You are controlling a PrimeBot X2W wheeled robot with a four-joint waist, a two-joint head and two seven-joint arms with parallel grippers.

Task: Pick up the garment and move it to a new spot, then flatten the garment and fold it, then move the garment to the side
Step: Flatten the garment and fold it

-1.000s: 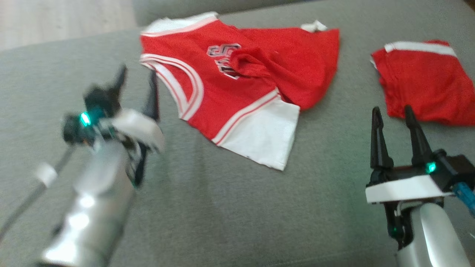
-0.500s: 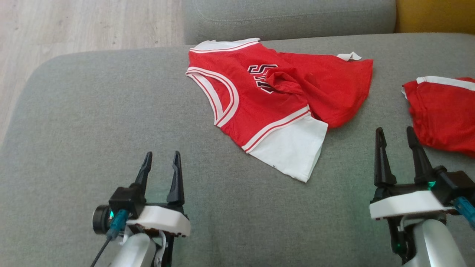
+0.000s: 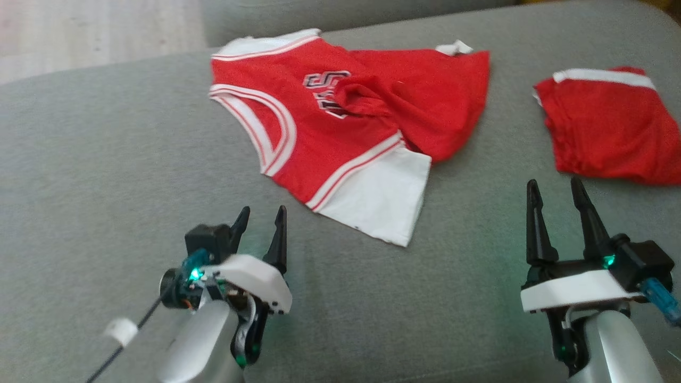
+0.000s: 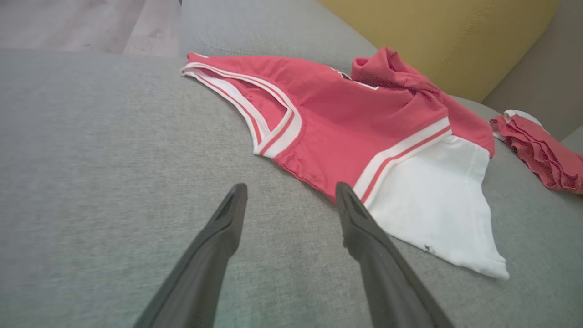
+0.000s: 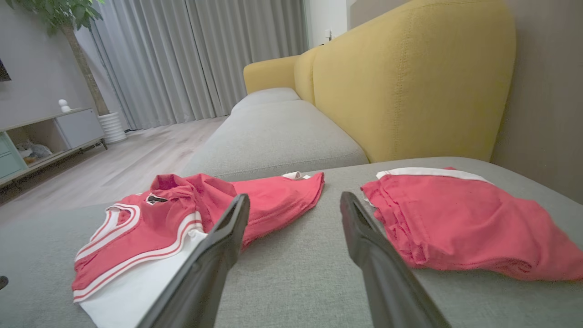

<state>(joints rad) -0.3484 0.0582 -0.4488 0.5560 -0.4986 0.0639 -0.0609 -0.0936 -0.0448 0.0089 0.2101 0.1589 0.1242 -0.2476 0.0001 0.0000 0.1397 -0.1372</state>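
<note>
- Left gripper (image 3: 264,211): two dark fingers spread apart, nothing between them, tips angled forward and slightly toward the other arm.
- Just behind those fingers sits the left wrist cover (image 3: 255,274), white, and behind it the left forearm (image 3: 199,340), silver.
- Right gripper (image 3: 553,185): fingers parted wide, empty, pointing almost straight ahead.
- Behind them come the right wrist cover (image 3: 574,290), white, then the right forearm (image 3: 617,346).

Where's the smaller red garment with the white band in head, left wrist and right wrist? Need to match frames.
Head view: smaller red garment at the right edge, upper half.
Left wrist view: far right, mid-height, cut by the edge.
Right wrist view: right of centre, lower half.
Shared landmark: the jersey with its white panel lies to the garment's left in every view.
</note>
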